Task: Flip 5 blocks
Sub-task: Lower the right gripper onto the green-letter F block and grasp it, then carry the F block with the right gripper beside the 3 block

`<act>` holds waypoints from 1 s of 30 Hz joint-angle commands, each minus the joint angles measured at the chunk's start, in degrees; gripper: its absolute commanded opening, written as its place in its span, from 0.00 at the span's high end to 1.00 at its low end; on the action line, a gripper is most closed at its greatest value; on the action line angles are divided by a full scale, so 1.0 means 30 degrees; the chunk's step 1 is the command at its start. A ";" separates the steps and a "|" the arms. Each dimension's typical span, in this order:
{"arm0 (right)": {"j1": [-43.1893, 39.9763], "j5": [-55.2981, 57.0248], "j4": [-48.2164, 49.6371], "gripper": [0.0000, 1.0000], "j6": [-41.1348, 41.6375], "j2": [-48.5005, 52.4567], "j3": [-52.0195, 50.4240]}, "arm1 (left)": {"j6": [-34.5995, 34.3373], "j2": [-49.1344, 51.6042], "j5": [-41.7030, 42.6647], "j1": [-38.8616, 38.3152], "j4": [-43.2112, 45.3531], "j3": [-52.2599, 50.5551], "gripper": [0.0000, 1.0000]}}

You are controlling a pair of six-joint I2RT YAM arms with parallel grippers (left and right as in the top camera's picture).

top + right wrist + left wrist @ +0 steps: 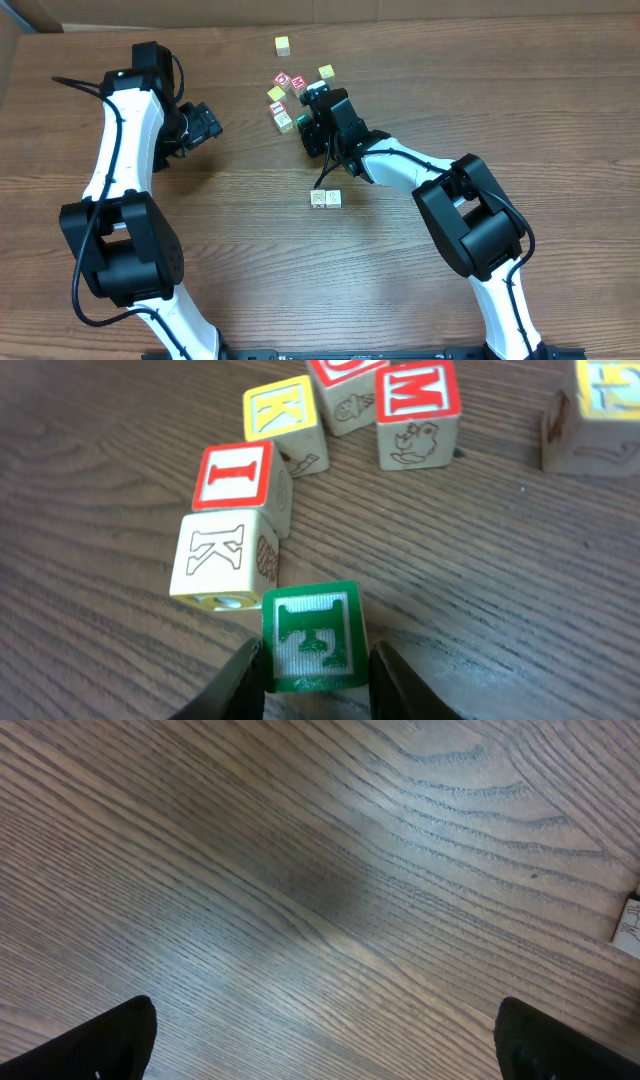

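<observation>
My right claw (315,660) pinched the green-faced block (312,635) just beside the pale K block (215,555), while my left claw (330,1035) stood spread wide over the table (300,870).

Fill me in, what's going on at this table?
The right gripper is at the block cluster, its jaws against both sides of the green-faced block. A pale K block sits right beside that one, with red and yellow cubes behind. The left gripper hangs wide open over bare table, holding nothing. Two pale blocks sit side by side, apart from the cluster.
</observation>
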 commanded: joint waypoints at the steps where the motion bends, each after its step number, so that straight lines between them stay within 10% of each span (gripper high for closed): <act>1: 0.0036 -0.0146 -0.0095 0.72 -0.0029 -0.0758 0.0219 | -0.0408 0.0160 -0.0102 -0.0036 0.0022 -0.0029 0.00; 30: -0.1319 0.0525 -1.6531 0.80 0.4677 -0.6557 0.0015 | -0.0408 0.0160 -0.0102 -0.0036 0.0022 -0.0029 0.00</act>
